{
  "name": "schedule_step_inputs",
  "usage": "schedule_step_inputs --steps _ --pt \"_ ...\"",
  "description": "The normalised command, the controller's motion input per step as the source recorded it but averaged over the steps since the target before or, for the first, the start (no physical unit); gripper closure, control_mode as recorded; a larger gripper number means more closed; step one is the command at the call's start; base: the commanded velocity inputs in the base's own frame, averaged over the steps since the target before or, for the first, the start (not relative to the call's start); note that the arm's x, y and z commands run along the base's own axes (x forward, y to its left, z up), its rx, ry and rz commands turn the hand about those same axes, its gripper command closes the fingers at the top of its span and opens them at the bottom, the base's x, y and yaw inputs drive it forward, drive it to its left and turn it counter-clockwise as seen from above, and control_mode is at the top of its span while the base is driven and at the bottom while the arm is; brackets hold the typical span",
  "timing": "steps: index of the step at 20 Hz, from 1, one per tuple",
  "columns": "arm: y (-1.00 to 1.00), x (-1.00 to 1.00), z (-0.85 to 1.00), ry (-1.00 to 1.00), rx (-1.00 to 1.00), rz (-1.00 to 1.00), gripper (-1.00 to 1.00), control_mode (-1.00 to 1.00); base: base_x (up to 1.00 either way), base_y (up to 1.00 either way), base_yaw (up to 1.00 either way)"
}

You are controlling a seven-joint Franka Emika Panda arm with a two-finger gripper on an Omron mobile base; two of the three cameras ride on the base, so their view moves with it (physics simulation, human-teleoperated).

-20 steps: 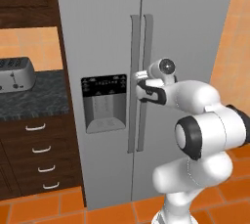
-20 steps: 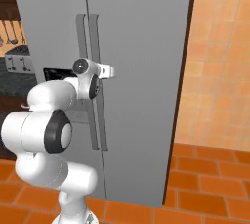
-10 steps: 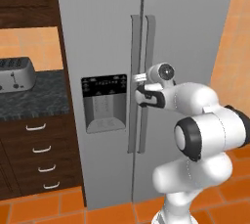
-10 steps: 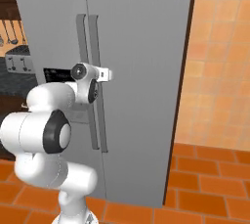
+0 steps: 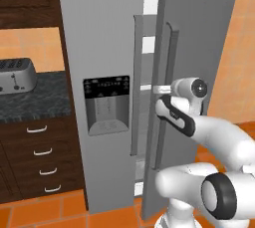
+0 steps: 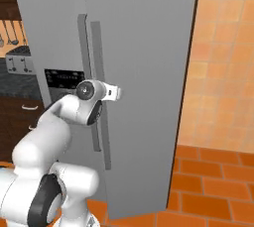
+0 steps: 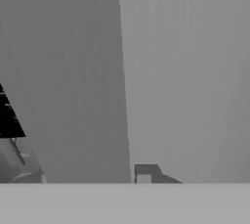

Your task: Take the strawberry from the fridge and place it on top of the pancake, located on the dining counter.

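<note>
The fridge (image 5: 109, 48) stands with its right door (image 5: 199, 38) swung partly ajar, a narrow bright gap showing between the two doors; the interior shelves are barely glimpsed through it and no contents can be made out, the strawberry included. The gripper (image 5: 160, 90) is closed on the right door's handle (image 5: 167, 92), its fingertips hidden behind the bar. The left door carries the dispenser (image 5: 106, 105). To the left, a toaster (image 5: 16, 75) sits on a dark counter (image 5: 30, 103) above drawers (image 5: 42, 160), partly cut off at the frame edge.
</note>
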Motion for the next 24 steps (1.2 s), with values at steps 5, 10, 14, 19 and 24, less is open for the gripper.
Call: schedule_step_inputs --steps 5,10,14,19,24 --pt "-0.88 -0.89 0.07 0.10 0.12 -0.06 1.00 -1.00 0.00 0.00 0.00" --pt "-0.74 -0.83 0.30 0.16 0.09 -0.08 -1.00 -1.00 0.00 0.00 0.00" --pt "-0.39 -0.85 0.58 0.05 0.01 -0.05 -1.00 -1.00 0.00 0.00 0.00" --pt "0.12 -0.48 0.83 0.13 -0.06 0.01 -1.00 -1.00 0.00 0.00 0.00" --pt "0.94 0.13 0.05 0.69 -0.50 0.02 -1.00 -1.00 0.00 0.00 0.00"
